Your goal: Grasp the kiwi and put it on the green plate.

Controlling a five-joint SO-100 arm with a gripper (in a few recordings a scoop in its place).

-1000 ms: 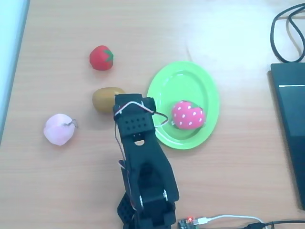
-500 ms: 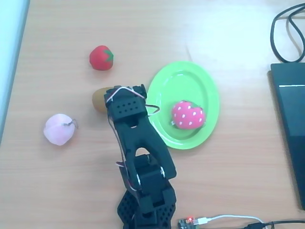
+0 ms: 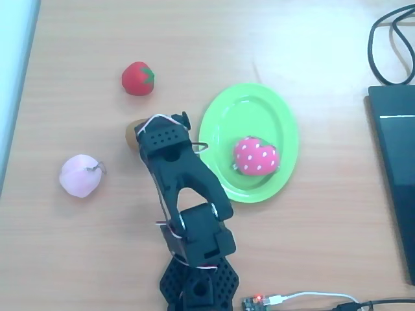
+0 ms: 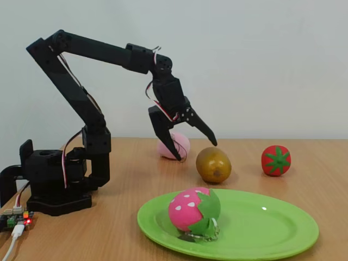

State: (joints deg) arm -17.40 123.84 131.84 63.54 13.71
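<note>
my gripper [image 4: 193, 150] hangs in the air with its two fingers spread apart, nothing between them. in the fixed view the fingers point down toward the table, one tip in front of the pale pink fruit [image 4: 175, 144] and the other tip above the kiwi [image 4: 213, 165], apart from it. the kiwi stands on the wooden table [image 4: 304, 179], left of the red strawberry [image 4: 275, 160] and beyond the far rim of the green plate [image 4: 261, 223]. in the overhead view my arm covers most of the kiwi [image 3: 132, 133], only its left edge shows. there the green plate [image 3: 259, 107] lies right of my arm, and a pink strawberry with white dots [image 3: 255, 156] lies on it. the red strawberry [image 3: 137, 78] is at the far side and the pale pink fruit [image 3: 80, 175] at the left.
</note>
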